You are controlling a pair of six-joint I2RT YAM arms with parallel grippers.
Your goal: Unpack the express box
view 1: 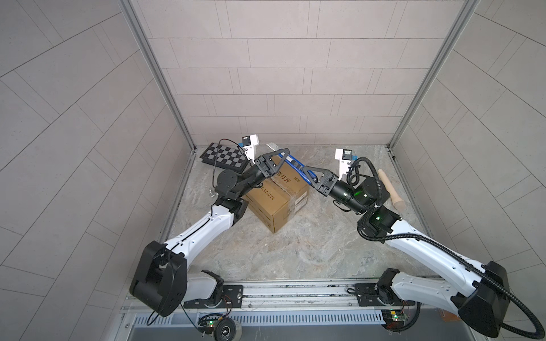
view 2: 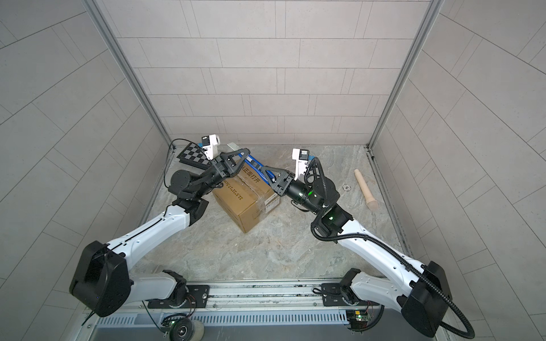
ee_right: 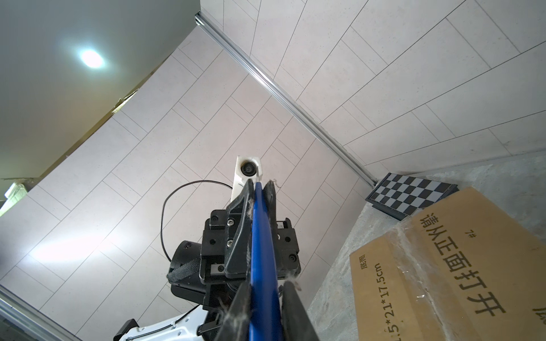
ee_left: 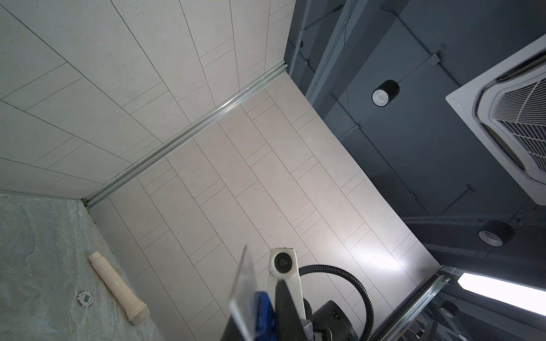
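Note:
The express box (view 1: pixel 271 206) (view 2: pixel 245 206) is a brown carton with black print and clear tape on its seam. It stands on the stone floor between the two arms and also shows in the right wrist view (ee_right: pixel 458 265). A blue utility knife (view 1: pixel 298 166) (view 2: pixel 254 163) hangs over the box's far top edge with its metal blade (ee_left: pixel 243 292) out. My left gripper (view 1: pixel 282 153) (ee_left: pixel 266 320) is shut on the knife near the blade. My right gripper (view 1: pixel 308 174) (ee_right: pixel 266 316) is shut on the knife's blue handle (ee_right: pixel 263 251).
A black-and-white chequered board (view 1: pixel 224 156) lies in the far left corner behind the left gripper. On the right lies a cream cylinder (view 1: pixel 390 189) (ee_left: pixel 118 286) with a chip (ee_left: pixel 85 298) beside it. Tiled walls close three sides.

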